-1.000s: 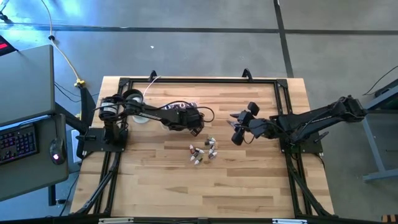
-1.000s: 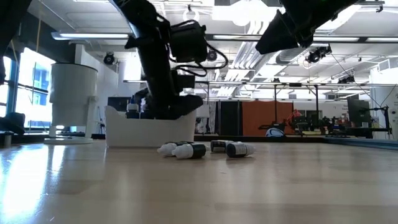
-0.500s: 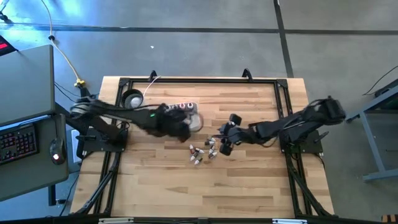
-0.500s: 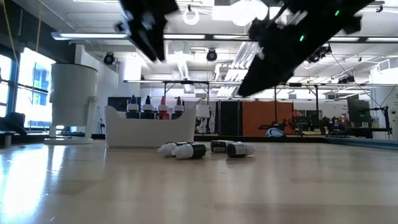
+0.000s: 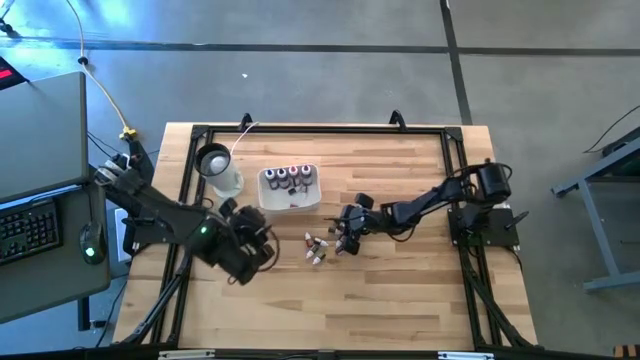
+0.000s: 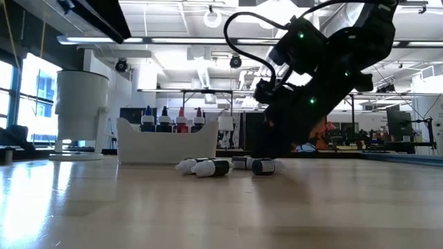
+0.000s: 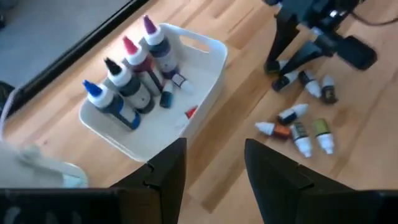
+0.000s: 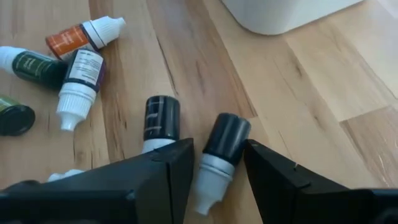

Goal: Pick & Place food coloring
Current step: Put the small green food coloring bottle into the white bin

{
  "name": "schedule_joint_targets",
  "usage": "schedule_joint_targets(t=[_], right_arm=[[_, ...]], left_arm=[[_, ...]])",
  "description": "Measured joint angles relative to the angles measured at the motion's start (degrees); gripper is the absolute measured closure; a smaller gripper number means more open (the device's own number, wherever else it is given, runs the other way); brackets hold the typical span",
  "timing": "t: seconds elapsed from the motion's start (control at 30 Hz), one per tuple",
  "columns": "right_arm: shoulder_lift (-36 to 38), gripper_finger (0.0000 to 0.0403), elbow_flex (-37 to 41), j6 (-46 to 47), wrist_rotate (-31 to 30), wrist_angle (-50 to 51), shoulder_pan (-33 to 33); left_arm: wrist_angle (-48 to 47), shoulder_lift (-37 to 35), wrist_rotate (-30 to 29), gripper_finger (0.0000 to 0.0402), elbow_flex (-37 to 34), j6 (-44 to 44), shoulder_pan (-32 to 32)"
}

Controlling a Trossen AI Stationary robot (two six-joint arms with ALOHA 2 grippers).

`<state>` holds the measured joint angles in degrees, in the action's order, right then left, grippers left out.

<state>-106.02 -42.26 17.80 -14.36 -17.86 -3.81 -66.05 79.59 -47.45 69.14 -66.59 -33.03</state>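
Observation:
Several tiny food coloring bottles [image 5: 322, 245] lie on their sides in a loose cluster on the wooden table, also seen in the low view [image 6: 208, 167]. More bottles stand upright in the white square tray [image 5: 266, 192]. My right gripper [image 5: 341, 237] is down at the cluster, open. In the right wrist view its fingers [image 8: 217, 180] stand on either side of one dark bottle with a white cap [image 8: 221, 146] lying on the table. My left gripper [image 5: 253, 256] hangs open over the near-left part of the table and holds nothing [image 7: 214, 180]. My right gripper comes slanting down from the table's right, its fingers along the dark bottle's cap end [image 8: 208, 180], one on each side. The bottle lies flat on the table. Whether the fingers touch it, I cannot tell.
A second dark bottle [image 8: 160, 121] lies right beside the one between the fingers, with orange, purple and green ones [image 8: 81, 62] farther on. A white cup with a dark round top [image 5: 221, 172] stands left of the tray. Bare wood lies near and right of the cluster.
My left gripper has risen out of the tray and swung away toward the table's near-left corner. My right gripper has travelled left and down from mid-air to the loose bottles on the table. The bottles have stayed where they were.

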Motion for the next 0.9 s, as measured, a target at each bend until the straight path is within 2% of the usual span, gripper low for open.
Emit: schedule_joint_targets(t=[0.1,0.23,0.5,0.6,0.77,0.9], right_arm=[[-0.18,0.0265,-0.04,-1.29,0.44,-0.36,0.44],[-0.27,0.0271,-0.02,-3.54,0.52,-0.66,0.5],[-0.47,0.034,0.07,-3.27,0.78,-2.5,0.83],[0.14,0.0343,-0.13,-3.27,2.48,-3.81,1.4],[4.38,0.0328,-5.2,-5.99,0.87,-4.98,2.56],[5.45,0.0327,-13.92,-13.29,-0.31,-5.24,3.02]], left_arm=[[-2.56,0.0,-0.09,0.0243,-1.29,-5.56,-2.7],[-3.79,-0.04,-1.29,0.0243,-2.34,-8.85,-4.69],[-5.46,-0.04,-2.65,0.0243,-2.42,-9.75,-4.86],[-6.28,-0.04,-2.63,0.0243,-2.45,-9.73,-4.87],[-7.3,-0.22,-2.41,0.0243,-2.47,-9.68,-4.86],[-9.47,-0.44,-1.34,0.0243,-2.47,-9.64,-4.86]])
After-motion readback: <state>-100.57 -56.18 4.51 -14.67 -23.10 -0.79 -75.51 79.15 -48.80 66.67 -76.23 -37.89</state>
